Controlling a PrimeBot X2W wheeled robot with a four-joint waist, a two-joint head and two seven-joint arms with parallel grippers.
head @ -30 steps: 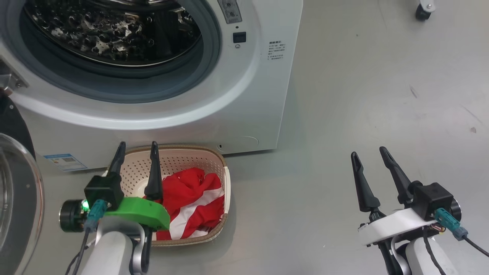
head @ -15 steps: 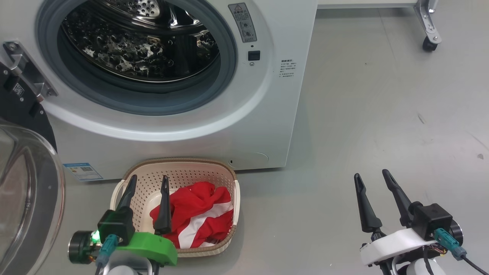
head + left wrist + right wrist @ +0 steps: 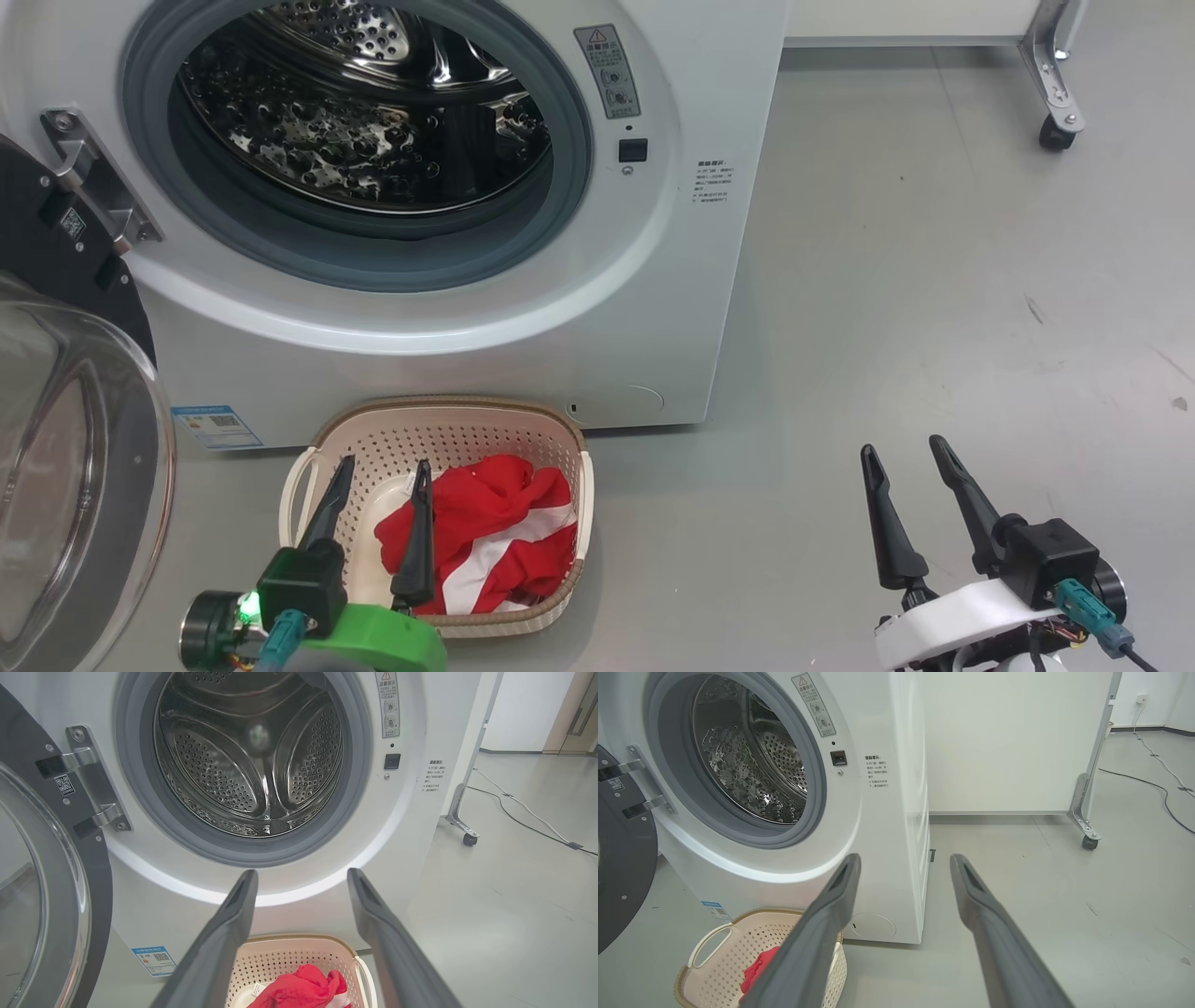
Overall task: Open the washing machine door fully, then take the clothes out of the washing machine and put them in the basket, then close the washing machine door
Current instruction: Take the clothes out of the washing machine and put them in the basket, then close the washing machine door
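Washing machine (image 3: 653, 308) is standing on the grey floor (image 3: 934, 327), its round opening facing the robot. The steel drum (image 3: 373, 140) is showing no fabric inside.

Washing machine door (image 3: 84, 467) is hanging open on the hinge (image 3: 93, 177) at the left of the opening. It is swung out toward the robot, and its clear glass bowl is bulging toward the right, across the front of the machine.

Basket (image 3: 448, 415) is sitting on the floor just in front of the washer's base, below the opening and right of the blue label (image 3: 217, 426). Its long axis is running side to side, parallel to the washer front, with one white handle at each short end.

Clothes (image 3: 495, 532) are lying bunched in the right half of the basket. A white stripe is running diagonally across the red, from near left up to far right in the head view.

Left gripper (image 3: 386, 462) is hovering above the basket's near left part. Its fingers are spread wide, carrying nothing, and are pointing toward the washer.

Right gripper (image 3: 902, 446) is hanging over bare floor, well apart from the basket on its left. Its fingers are likewise spread wide and empty, pointing forward and leaning slightly left.
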